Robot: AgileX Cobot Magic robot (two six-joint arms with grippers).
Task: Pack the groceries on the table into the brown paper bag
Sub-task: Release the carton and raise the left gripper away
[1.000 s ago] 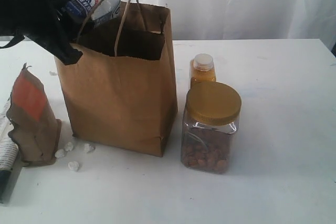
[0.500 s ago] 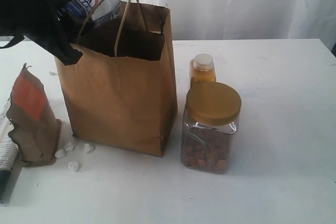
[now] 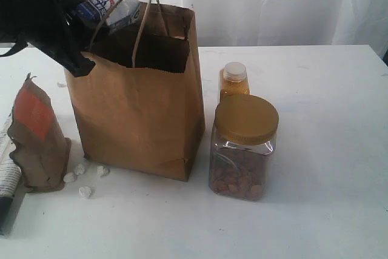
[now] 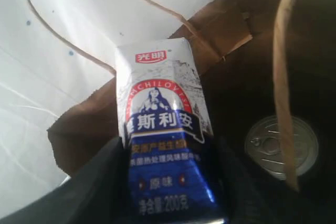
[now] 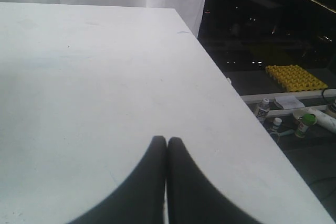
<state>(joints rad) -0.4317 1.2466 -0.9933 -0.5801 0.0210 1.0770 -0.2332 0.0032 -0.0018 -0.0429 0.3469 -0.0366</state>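
Brown paper bag (image 3: 139, 113), blue-white packet (image 4: 163, 103) at its mouth

Leftmost, the brown pouch (image 3: 42, 144) and white lumps (image 3: 85, 191) are shown by the exterior view alone. The left arm is slanted down from the upper left; the left gripper (image 4: 168, 182) is clamped on the blue-white packet, tilted with its white end up and rightward over the brown paper bag's opening. A silver-lidded dark can (image 4: 260, 142) inside is revealed only by the left wrist view. The right gripper (image 5: 167, 145) is seen closed above the table (image 5: 79, 77).

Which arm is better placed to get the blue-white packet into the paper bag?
Left. The left fingers hold the blue-white packet at the brown paper bag's open mouth; the right fingers are shut, empty, above the table.
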